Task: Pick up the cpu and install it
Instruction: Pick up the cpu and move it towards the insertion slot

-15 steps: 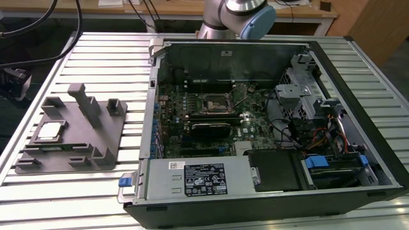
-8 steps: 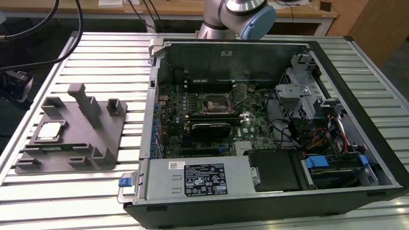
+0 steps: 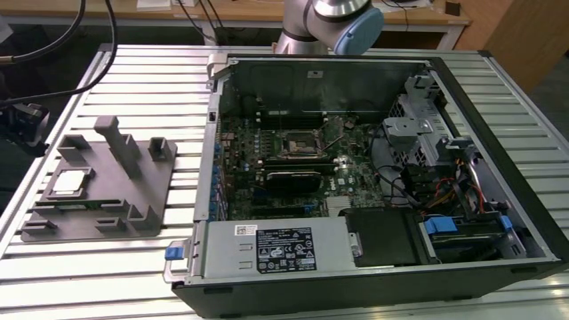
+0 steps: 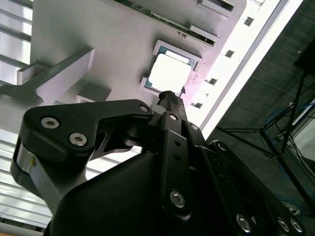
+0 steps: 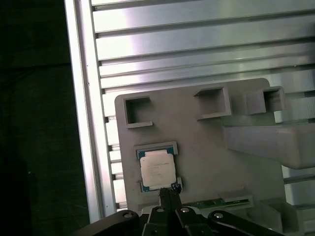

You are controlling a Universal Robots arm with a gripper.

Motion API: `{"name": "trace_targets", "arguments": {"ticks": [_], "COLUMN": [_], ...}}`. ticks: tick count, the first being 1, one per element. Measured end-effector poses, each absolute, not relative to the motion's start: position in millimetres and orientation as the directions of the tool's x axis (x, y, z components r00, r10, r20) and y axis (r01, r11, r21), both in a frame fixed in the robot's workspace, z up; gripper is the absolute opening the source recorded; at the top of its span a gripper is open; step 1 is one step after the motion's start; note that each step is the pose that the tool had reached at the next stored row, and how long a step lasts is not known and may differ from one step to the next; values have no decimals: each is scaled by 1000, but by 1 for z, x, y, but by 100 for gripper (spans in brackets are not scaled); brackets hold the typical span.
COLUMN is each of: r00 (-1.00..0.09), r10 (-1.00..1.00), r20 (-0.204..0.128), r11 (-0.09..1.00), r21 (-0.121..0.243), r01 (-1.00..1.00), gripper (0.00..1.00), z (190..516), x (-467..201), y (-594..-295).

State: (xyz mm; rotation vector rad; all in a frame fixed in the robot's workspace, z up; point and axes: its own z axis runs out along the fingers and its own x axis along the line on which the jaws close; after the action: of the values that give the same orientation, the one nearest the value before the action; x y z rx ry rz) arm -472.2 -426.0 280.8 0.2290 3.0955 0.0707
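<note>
step: pick phase, you were on the approach. The cpu [image 5: 156,169] had not been lifted; it sat in its shallow pocket on the grey tray [image 3: 133,200].
cpu location: tray lay on the desk [image 3: 142,267], toward the edge at the exterior view's left; the cpu [image 3: 71,181] sat in the tray's end nearest that edge. Shiny lid up, flat, framed by the pocket walls.
hand: your hand [image 5: 170,195] hung over the tray, tips together and pointing at the cpu's near edge in both wrist views. Fingers looked drawn into a narrow point, nothing between them. Clenched and empty, as far as I can judge.
contact: in the second wrist view the hand [image 4: 170,96] tip overlapped the cpu [image 4: 170,73] edge, but it was well above and not touching.
target: open pc case [image 3: 356,167] stood on the desk at the exterior view's right, apart from the tray. The socket [image 3: 298,141] on the board looked vacant, install not done.
next move calls for: fingers spread wider than the chip, centred over it, squared to its sides, then a straight descent. Pocket walls leave little room, so a skewed hand would likely catch the rim.
</note>
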Motion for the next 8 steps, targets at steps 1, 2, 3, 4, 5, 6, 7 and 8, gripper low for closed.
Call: {"name": "trace_targets", "arguments": {"ticks": [1,2,3,4,5,6,7,8], "r00": [-988,-988,-988,-988,-988,-988,-988,-988], "r10": [148,148,148,148,148,148,148,148], "r20": [-33,-33,-33,-33,-33,-33,-33,-33], "r11": [988,988,988,988,988,988,988,988], "r21": [48,48,48,48,48,48,48,48], "r01": [146,146,146,146,146,146,146,146], "gripper": [11,11,11,11,11,11,11,11], "z": [280,279,277,276,275,274,272,271], "x": [-472,-472,-472,-472,-472,-472,-472,-472], "y": [-426,-426,-426,-426,-426,-426,-426,-426]}}
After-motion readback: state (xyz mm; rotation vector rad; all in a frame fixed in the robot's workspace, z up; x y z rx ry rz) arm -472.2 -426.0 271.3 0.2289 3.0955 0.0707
